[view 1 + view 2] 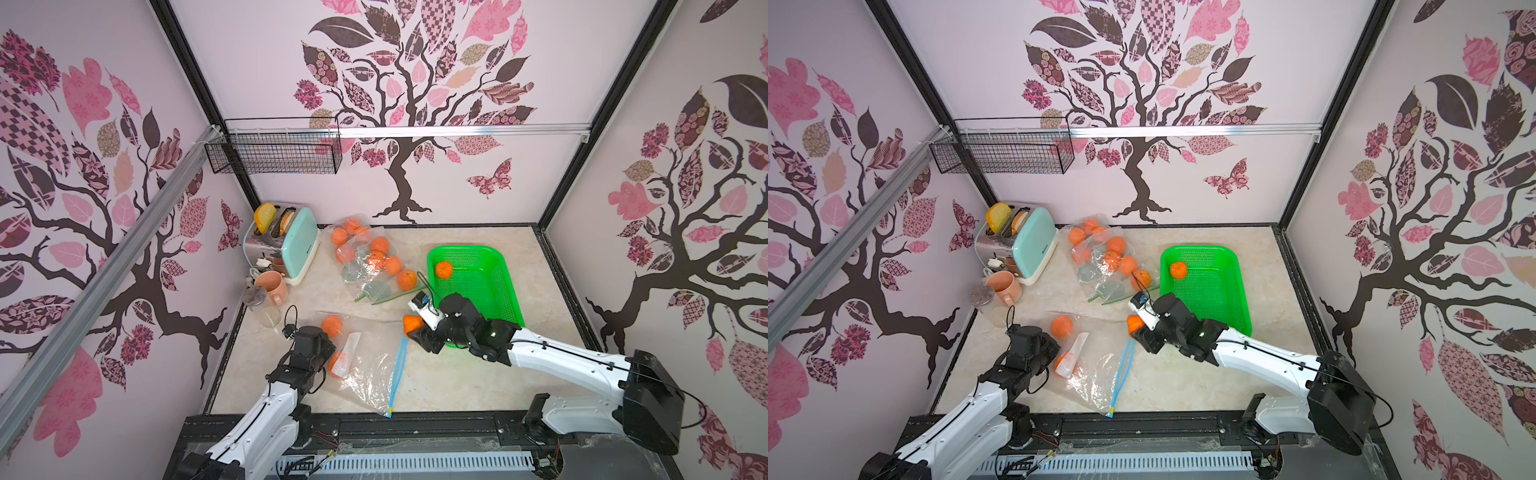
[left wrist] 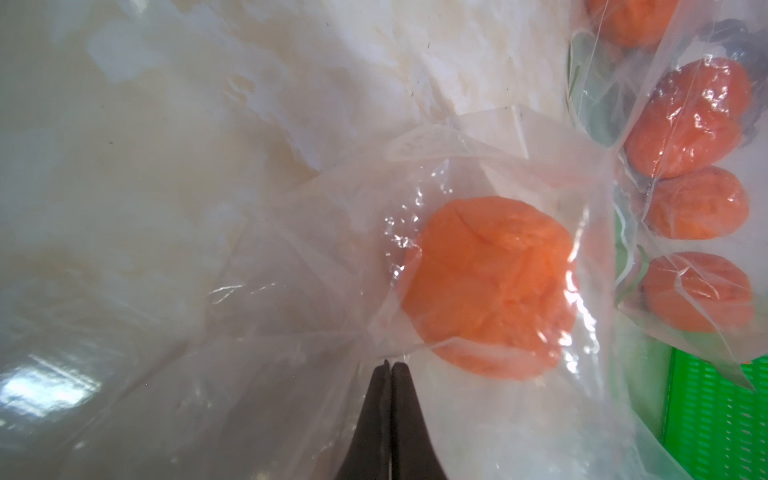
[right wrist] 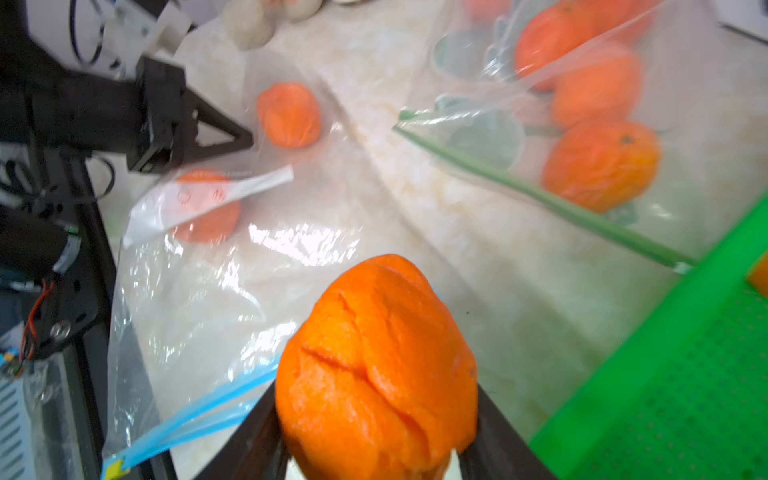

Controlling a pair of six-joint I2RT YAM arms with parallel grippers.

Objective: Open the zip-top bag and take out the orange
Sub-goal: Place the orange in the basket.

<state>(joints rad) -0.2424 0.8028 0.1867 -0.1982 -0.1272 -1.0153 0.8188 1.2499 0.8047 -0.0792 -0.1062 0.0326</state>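
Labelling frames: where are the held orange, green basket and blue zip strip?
held orange (image 3: 376,365), right wrist view, peel centre.
green basket (image 1: 478,291), a top view, mesh floor.
blue zip strip (image 1: 394,386), a top view, lower stretch.

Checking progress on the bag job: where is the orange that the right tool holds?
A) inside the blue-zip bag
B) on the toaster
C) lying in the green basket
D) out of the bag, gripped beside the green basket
D: the right tool is clamped on the orange, which is clear of the blue-zip bag and beside the green basket, not in it.
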